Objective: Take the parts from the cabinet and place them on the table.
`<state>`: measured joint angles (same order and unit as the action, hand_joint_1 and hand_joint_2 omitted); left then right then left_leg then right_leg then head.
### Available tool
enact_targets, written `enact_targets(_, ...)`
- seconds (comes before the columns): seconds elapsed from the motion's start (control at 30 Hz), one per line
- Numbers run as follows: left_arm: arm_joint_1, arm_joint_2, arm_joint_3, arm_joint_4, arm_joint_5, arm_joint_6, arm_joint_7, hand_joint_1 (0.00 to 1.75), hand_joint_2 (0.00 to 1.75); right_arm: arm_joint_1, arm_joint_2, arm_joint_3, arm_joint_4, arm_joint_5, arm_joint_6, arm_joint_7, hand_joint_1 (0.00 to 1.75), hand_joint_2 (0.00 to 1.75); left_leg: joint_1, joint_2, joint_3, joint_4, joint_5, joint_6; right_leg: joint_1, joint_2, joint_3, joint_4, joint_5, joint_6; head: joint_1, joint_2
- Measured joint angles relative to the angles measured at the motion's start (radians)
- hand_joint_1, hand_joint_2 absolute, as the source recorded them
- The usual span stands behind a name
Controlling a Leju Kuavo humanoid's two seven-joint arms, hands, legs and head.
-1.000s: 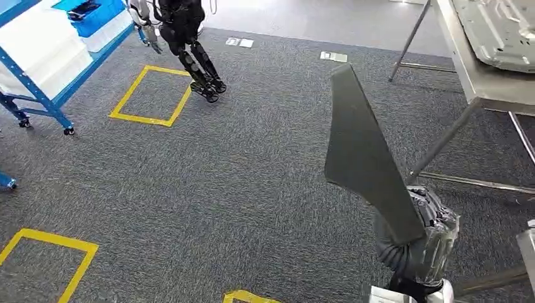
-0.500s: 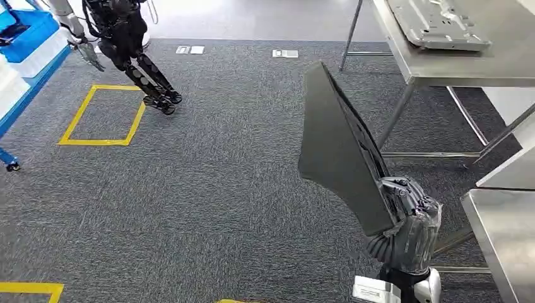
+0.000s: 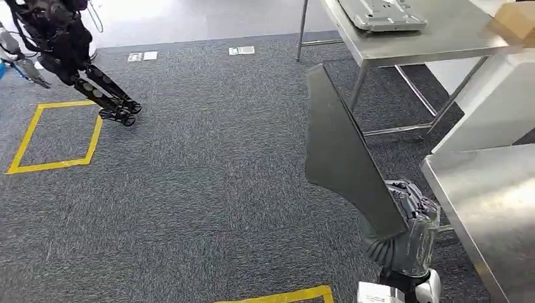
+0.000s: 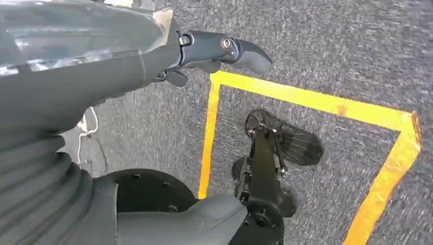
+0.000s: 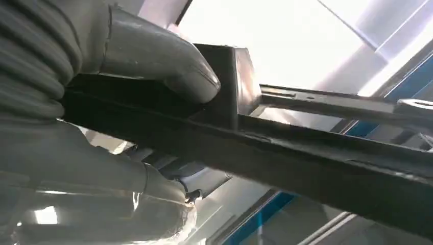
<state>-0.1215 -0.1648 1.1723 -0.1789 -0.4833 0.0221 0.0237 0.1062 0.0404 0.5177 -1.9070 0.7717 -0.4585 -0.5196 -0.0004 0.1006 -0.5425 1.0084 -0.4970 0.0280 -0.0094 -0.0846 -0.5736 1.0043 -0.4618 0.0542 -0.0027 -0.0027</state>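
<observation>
A: R hand (image 3: 409, 218) status?
B: Gripping the dark panel part (image 3: 344, 154) at its lower end; the part stands nearly upright, tilted a bit, narrow tip up, over the grey carpet (image 3: 208, 189). In the right wrist view the thumb (image 5: 153, 56) presses on the part's (image 5: 286, 153) edge and the fingers wrap the other side, closed tight on it.

A: Where's the tabletop?
B: Steel tabletop (image 3: 486, 202) just beside the R hand, on its right. A second steel table (image 3: 441, 31) sits farther off, w/ a grey metal sheet part (image 3: 382, 12) lying flat on it and a cardboard box (image 3: 514, 22) at its far-right end. Held part touches neither table.

A: L hand?
B: In the left wrist view the L hand (image 4: 204, 51) hangs over the carpet, holds nothing, fingers (image 4: 240, 51) stretched out, not curled. Yellow tape outline (image 4: 306, 99) on the floor below.

A: Anything else?
B: Another black humanoid robot (image 3: 69, 50) at far left, next to a yellow tape square (image 3: 57, 136). Three small labels (image 3: 240, 50) on the floor near the carpet's far edge.
</observation>
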Motion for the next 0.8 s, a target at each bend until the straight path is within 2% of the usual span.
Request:
enact_targets(0.03,-0.001,0.000,0.001,0.000,0.000,0.000,0.001,0.00,1.75,0.001,0.001,0.000,0.000,-0.007,0.008,-0.003,1.75,1.75,0.000,0.007,0.006,0.000,-0.002,-0.005,-0.005,0.017,-0.006,0.001,0.002,-0.009,-0.004,0.000)
enact_targets(0.1,-0.003,-0.002,0.002,0.000,0.000,0.002,0.003,0.00,1.75,0.002,0.001,-0.002,0.000,-0.020,0.030,-0.011,1.75,1.75,0.007,0.032,0.015,-0.005,-0.003,-0.015,0.004,0.040,-0.013,0.000,0.002,-0.021,-0.003,0.000)
enact_targets(0.13,-0.004,-0.003,0.002,0.000,-0.002,0.002,0.003,0.00,1.75,0.000,0.002,-0.002,-0.001,-0.023,0.036,-0.015,1.75,1.75,0.013,0.024,0.012,0.000,-0.011,-0.026,-0.012,0.053,-0.002,-0.006,0.008,-0.032,-0.003,0.000)
enact_targets(0.17,-0.005,-0.002,0.002,0.000,-0.004,0.005,0.003,0.00,1.75,0.000,0.004,-0.003,-0.002,-0.024,0.042,-0.016,1.75,1.75,0.017,-0.031,0.008,0.024,-0.032,-0.030,-0.013,0.065,-0.002,-0.006,0.009,-0.035,-0.008,0.000)
enact_targets(0.2,-0.004,-0.002,0.003,0.000,-0.006,0.005,0.003,0.00,1.75,-0.002,0.004,-0.003,-0.001,-0.026,0.047,-0.016,1.75,1.75,0.018,-0.069,-0.015,0.079,-0.071,-0.029,-0.014,0.072,-0.002,-0.006,0.011,-0.046,-0.008,0.000)
enact_targets(0.23,-0.003,-0.003,0.005,0.001,-0.007,0.004,0.004,0.00,1.75,-0.004,0.005,-0.004,0.000,-0.026,0.050,-0.016,1.75,1.75,0.018,-0.090,-0.052,0.159,-0.113,-0.029,-0.011,0.083,-0.002,-0.006,0.010,-0.051,-0.010,0.000)
enact_targets(0.27,0.000,-0.003,0.006,0.001,-0.008,0.005,0.005,0.00,1.75,-0.006,0.005,-0.004,0.001,-0.026,0.050,-0.016,1.75,1.75,0.018,-0.097,-0.091,0.237,-0.147,-0.029,-0.009,0.097,-0.003,-0.005,0.010,-0.051,-0.009,0.000)
enact_targets(0.3,0.001,-0.003,0.006,0.001,-0.009,0.005,0.005,0.00,1.75,-0.006,0.004,-0.005,0.004,-0.027,0.050,-0.018,1.75,1.75,0.018,-0.100,-0.122,0.296,-0.162,-0.029,-0.006,0.111,-0.002,-0.004,0.010,-0.051,-0.010,0.000)
enact_targets(0.33,0.002,-0.003,0.006,0.001,-0.010,0.005,0.005,0.00,1.75,-0.006,0.002,-0.007,0.007,-0.027,0.049,-0.019,1.75,1.75,0.018,-0.100,-0.135,0.310,-0.150,-0.028,-0.005,0.127,-0.001,-0.004,0.010,-0.051,-0.009,0.000)
enact_targets(0.37,0.002,-0.003,0.006,0.001,-0.011,0.005,0.005,0.00,1.75,-0.006,0.000,-0.008,0.010,-0.027,0.048,-0.021,1.75,1.75,0.018,-0.102,-0.124,0.273,-0.113,-0.026,-0.005,0.142,0.000,-0.002,0.010,-0.051,-0.010,0.000)
enact_targets(0.4,0.002,-0.003,0.006,0.001,-0.012,0.005,0.005,0.00,1.75,-0.006,-0.001,-0.008,0.013,-0.029,0.046,-0.024,1.75,1.75,0.019,-0.107,-0.094,0.201,-0.063,-0.023,-0.005,0.156,0.002,-0.001,0.010,-0.050,-0.010,0.000)
enact_targets(0.43,0.001,-0.002,0.006,0.001,-0.013,0.005,0.005,0.00,1.75,-0.006,-0.002,-0.009,0.015,-0.029,0.045,-0.027,1.75,1.75,0.022,-0.120,-0.053,0.108,-0.012,-0.021,-0.006,0.171,0.003,0.001,0.010,-0.050,-0.010,0.000)
enact_targets(0.47,0.001,-0.001,0.006,0.001,-0.012,0.005,0.005,0.00,1.75,-0.006,-0.002,-0.010,0.016,-0.030,0.044,-0.029,1.75,1.75,0.027,-0.166,-0.025,0.036,0.012,-0.019,-0.006,0.182,0.000,0.003,0.010,-0.050,-0.010,0.000)
enact_targets(0.5,0.001,-0.002,0.006,0.001,-0.013,0.005,0.005,0.00,1.75,-0.008,-0.002,-0.011,0.017,-0.030,0.042,-0.029,1.75,1.75,0.028,-0.185,-0.021,0.019,0.003,-0.021,0.004,0.192,-0.006,0.009,0.009,-0.045,-0.008,0.000)
enact_targets(0.53,0.001,-0.002,0.006,0.001,-0.014,0.005,0.005,0.00,1.75,-0.006,-0.003,-0.011,0.018,-0.030,0.041,-0.030,1.75,1.75,0.024,-0.169,-0.022,0.023,0.005,-0.018,-0.001,0.202,-0.012,0.006,0.013,-0.039,-0.010,0.000)
enact_targets(0.6,-0.001,-0.002,0.006,0.001,-0.014,0.005,0.006,0.00,1.75,-0.005,-0.005,-0.012,0.018,-0.030,0.040,-0.030,1.75,1.75,0.013,-0.154,-0.022,0.023,0.007,-0.009,-0.005,0.219,-0.019,-0.002,0.020,-0.026,-0.009,0.000)
enact_targets(0.63,-0.003,-0.004,0.006,0.001,-0.014,0.004,0.006,0.00,1.75,-0.005,-0.006,-0.012,0.018,-0.030,0.039,-0.031,1.75,1.75,0.018,-0.139,-0.018,0.009,0.017,0.004,0.000,0.224,-0.031,-0.001,0.021,-0.016,-0.008,0.000)
enact_targets(0.67,-0.005,-0.004,0.006,0.001,-0.014,0.004,0.005,0.00,1.75,-0.004,-0.007,-0.012,0.018,-0.030,0.038,-0.031,1.75,1.75,0.018,-0.127,-0.016,0.000,0.023,0.013,-0.003,0.171,-0.033,0.019,0.011,-0.018,-0.008,0.000)
enact_targets(0.7,-0.004,-0.003,0.006,0.001,-0.014,0.002,0.002,0.00,1.75,-0.008,-0.007,-0.011,0.018,-0.029,0.037,-0.032,1.75,1.75,0.017,-0.117,-0.017,-0.002,0.024,0.019,0.000,0.129,-0.060,0.064,-0.015,-0.024,-0.003,0.000)
enact_targets(0.73,-0.003,-0.001,0.006,0.001,-0.014,0.001,0.000,0.00,1.75,-0.009,-0.007,-0.010,0.019,-0.028,0.031,-0.032,1.75,1.75,0.015,-0.103,-0.018,-0.002,0.024,0.022,-0.001,0.110,-0.098,0.138,-0.049,-0.029,-0.002,0.000)
enact_targets(0.77,-0.001,0.000,0.006,0.001,-0.014,0.001,-0.002,0.00,1.75,-0.010,-0.009,-0.010,0.022,-0.026,0.023,-0.032,1.75,1.75,0.014,-0.088,-0.018,-0.002,0.024,0.022,-0.003,0.103,-0.139,0.221,-0.081,-0.031,-0.002,0.000)
enact_targets(0.8,0.000,0.001,0.007,0.001,-0.017,-0.001,-0.006,0.00,1.75,-0.010,-0.012,-0.010,0.026,-0.024,0.015,-0.032,1.75,1.75,0.013,-0.073,-0.020,-0.001,0.024,0.022,-0.004,0.101,-0.170,0.287,-0.100,-0.028,-0.002,0.000)
